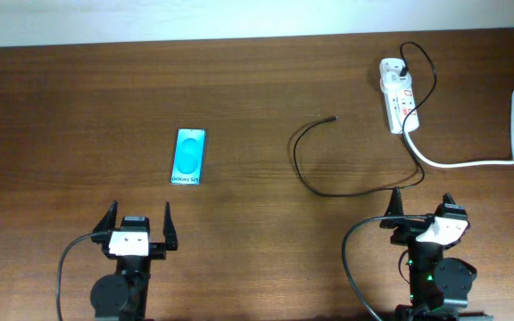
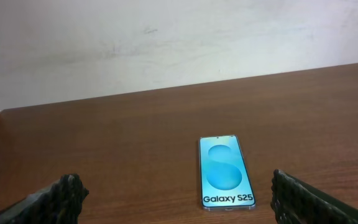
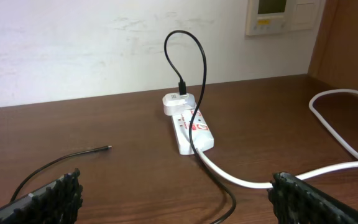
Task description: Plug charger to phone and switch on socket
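The phone (image 1: 188,157) lies flat on the table, cyan screen up, text edge toward me; in the left wrist view (image 2: 225,172) it is just ahead of the fingers, right of centre. My left gripper (image 1: 137,225) (image 2: 178,202) is open and empty, near the front edge. The socket (image 1: 397,94) (image 3: 191,126) is a white power strip at the back right. The charger cable (image 1: 303,169) (image 3: 194,74) runs from its plug in the strip's far end, loops across the table and ends in a loose tip (image 1: 334,118) (image 3: 107,148). My right gripper (image 1: 420,204) (image 3: 176,199) is open and empty.
The strip's thick white cord (image 1: 471,161) (image 3: 328,121) curves off to the right edge. A light wall (image 2: 166,43) stands behind the table, with a wall panel (image 3: 284,15) at the upper right. The black cable lies ahead of and below the right gripper's fingers on the table.
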Available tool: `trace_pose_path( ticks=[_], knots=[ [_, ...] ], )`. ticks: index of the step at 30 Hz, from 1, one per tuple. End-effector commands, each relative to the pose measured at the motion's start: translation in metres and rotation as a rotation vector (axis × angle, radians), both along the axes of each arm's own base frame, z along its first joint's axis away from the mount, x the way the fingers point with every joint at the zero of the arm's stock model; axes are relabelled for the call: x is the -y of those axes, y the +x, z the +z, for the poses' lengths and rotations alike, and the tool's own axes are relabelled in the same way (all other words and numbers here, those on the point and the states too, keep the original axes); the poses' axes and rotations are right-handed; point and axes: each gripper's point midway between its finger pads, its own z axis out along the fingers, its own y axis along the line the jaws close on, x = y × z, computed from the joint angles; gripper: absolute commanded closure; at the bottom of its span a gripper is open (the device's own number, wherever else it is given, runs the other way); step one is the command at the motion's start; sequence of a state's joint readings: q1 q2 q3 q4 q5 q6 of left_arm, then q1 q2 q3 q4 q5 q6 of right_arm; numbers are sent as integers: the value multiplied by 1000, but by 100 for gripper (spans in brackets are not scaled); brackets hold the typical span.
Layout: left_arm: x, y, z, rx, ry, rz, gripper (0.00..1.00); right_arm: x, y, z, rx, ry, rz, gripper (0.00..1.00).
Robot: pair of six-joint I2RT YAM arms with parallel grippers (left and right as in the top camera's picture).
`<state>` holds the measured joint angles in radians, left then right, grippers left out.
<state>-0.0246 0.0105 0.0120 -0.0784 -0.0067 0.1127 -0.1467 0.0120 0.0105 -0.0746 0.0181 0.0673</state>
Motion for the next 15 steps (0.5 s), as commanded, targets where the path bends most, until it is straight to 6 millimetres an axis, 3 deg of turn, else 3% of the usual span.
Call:
trace_pose_path(
  ticks=[1, 6, 9, 15],
  knots=[
    [0, 0, -2, -4, 16, -4, 1, 1, 0, -3, -7, -6, -2, 2],
    [1, 0, -1, -3, 6, -9, 1, 1, 0, -3, -7, -6, -2, 2],
    [11, -1, 1, 2, -1, -68, 1, 1, 0, -3, -7, -7, -2, 2],
    [19, -7, 31, 49, -2, -113, 1, 1, 0, -3, -7, -7, -2, 2]
  ],
)
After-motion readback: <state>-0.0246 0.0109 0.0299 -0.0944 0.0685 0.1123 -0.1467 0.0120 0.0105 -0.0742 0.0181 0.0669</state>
